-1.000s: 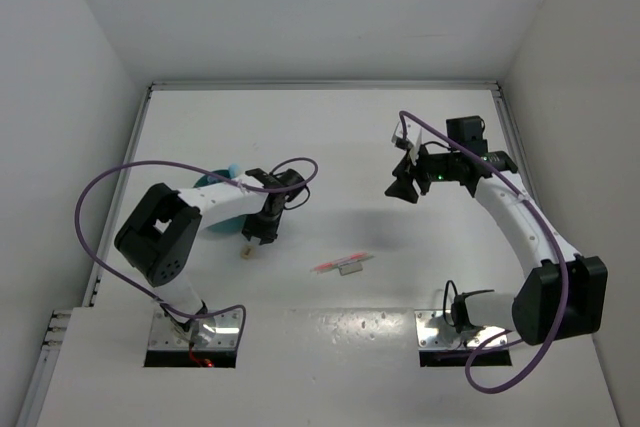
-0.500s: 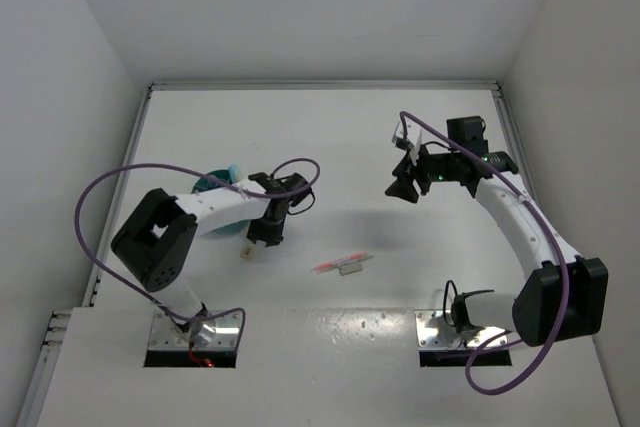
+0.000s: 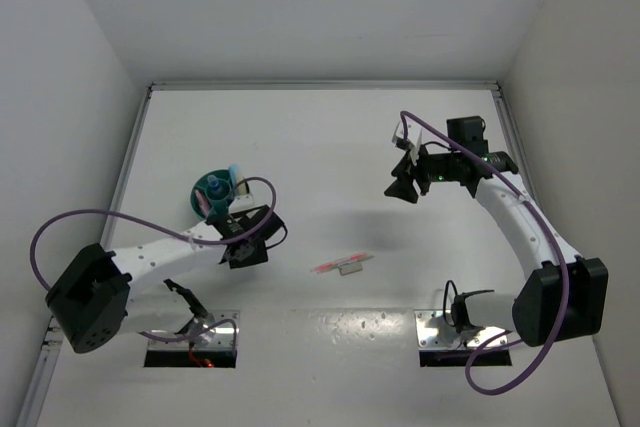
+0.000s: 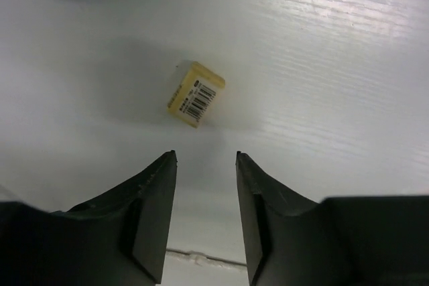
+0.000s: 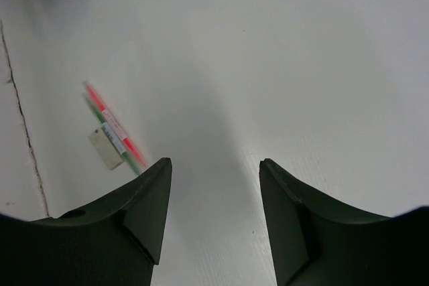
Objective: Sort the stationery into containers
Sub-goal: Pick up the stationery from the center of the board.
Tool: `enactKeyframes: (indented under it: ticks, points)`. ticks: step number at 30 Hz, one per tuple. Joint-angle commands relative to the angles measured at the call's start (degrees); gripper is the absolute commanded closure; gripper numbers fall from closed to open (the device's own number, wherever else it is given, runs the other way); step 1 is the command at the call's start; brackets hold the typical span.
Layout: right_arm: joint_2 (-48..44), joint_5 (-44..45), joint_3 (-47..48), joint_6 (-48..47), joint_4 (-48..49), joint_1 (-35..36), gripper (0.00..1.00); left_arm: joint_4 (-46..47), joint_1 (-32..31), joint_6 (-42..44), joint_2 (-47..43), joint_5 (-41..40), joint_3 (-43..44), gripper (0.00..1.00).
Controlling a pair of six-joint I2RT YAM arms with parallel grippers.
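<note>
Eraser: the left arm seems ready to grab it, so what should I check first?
1. Left gripper open and empty: ok.
2. Eraser lying free, nothing touching it: ok.
3. Eraser between the jaws: not ok, it lies ahead of the gripper.
4. Eraser square to the jaws: not ok, it sits skewed.
5. Room left in the cup: cannot tell.
6. Right gripper well away: ok.

Teal organiser: one, centre left of top view.
Sticks inside it: too small to count.
Beige eraser: one.
Thin pens: two, red pen and green pen, side by side.
Pale tag: one.
Arms: two, left arm and right arm.
</note>
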Motion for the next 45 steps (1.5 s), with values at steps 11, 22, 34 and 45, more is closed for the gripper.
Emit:
enactKeyframes:
  ticks: [11, 22, 34, 45]
  points:
    - [-0.94, -2.57, -0.1, -1.35, 1.37, 0.21, 0.45, 3.96, 1.05, -1.63, 2.29, -8.79, 0.05, 0.43]
    - [-0.94, -2.57, -0.1, -1.35, 1.37, 0.21, 0.45, 10.03, 1.05, 0.12, 4.13, -11.08, -3.82, 0.51]
    - [-0.41, -2.57, -0.1, -1.35, 1.37, 0.21, 0.45, 13.45, 0.43, 1.17, 8.0, -13.27, -3.82, 0.44]
    - [-0.41, -2.57, -0.1, -1.35, 1.37, 0.21, 0.45, 15.48, 0.43, 1.79, 10.11, -10.91, -4.35, 0.63]
